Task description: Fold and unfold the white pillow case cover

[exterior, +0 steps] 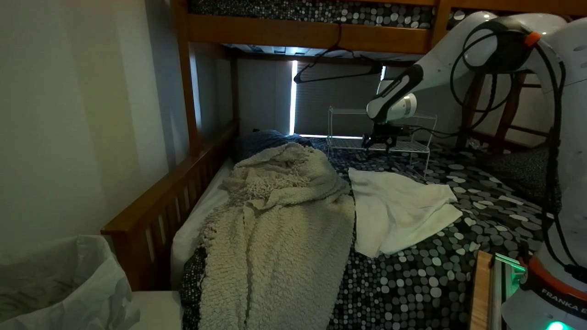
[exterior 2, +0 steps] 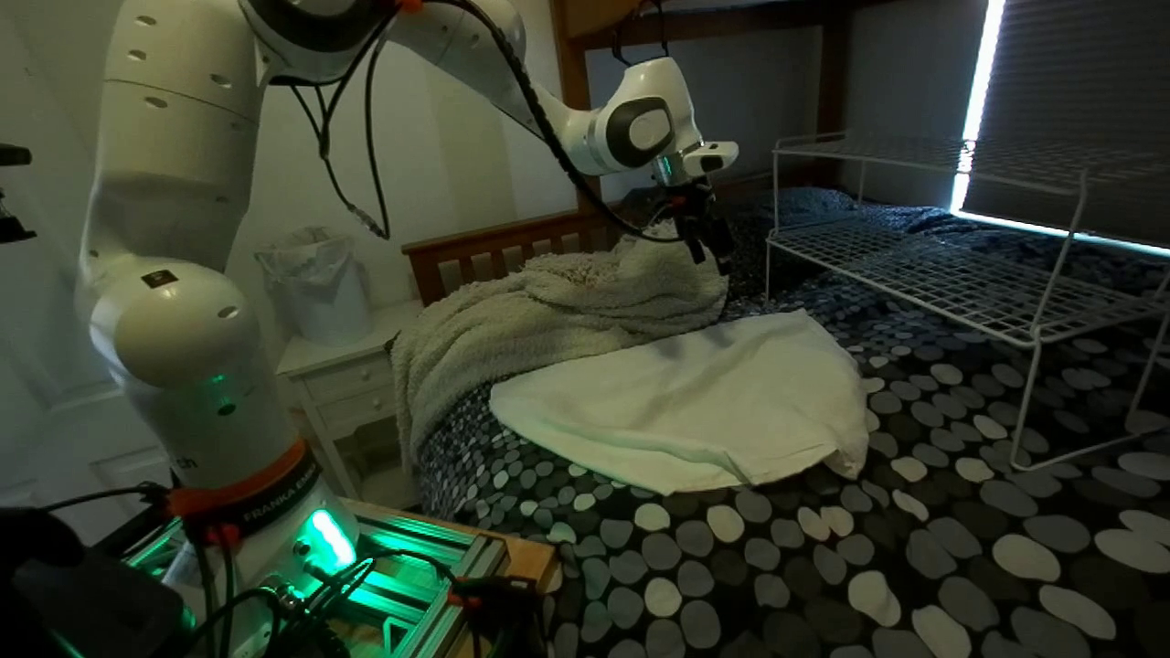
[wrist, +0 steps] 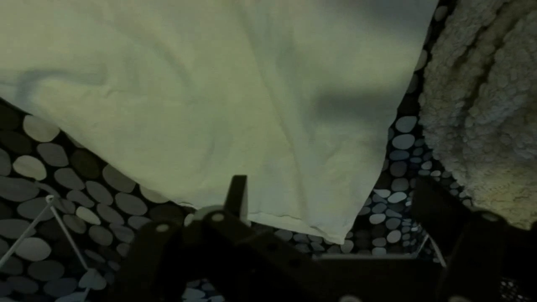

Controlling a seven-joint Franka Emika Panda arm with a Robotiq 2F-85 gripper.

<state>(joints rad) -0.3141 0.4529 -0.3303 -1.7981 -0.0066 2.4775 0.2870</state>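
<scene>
Clock centred on the white pillow case cover (exterior: 396,213), as in an exterior view. Nearest: speckled bedsheet (exterior: 390,286), open room from 4 to 6 o'clock. Cover lies on it, spread, creased; expect light, limp, slightly slippery, not fragile. Beige blanket (exterior: 298,256) sits just beside its 9 o'clock edge: tight. Likely hold: the 11 o'clock corner, pinched shallowly lest bedsheet gather too. Gripper (wrist: 331,188) hangs above, near the 12 o'clock edge, fingers wide apart, holding nothing. Wire rack (exterior 2: 960,279) behind it, also 12: snag risk.
</scene>
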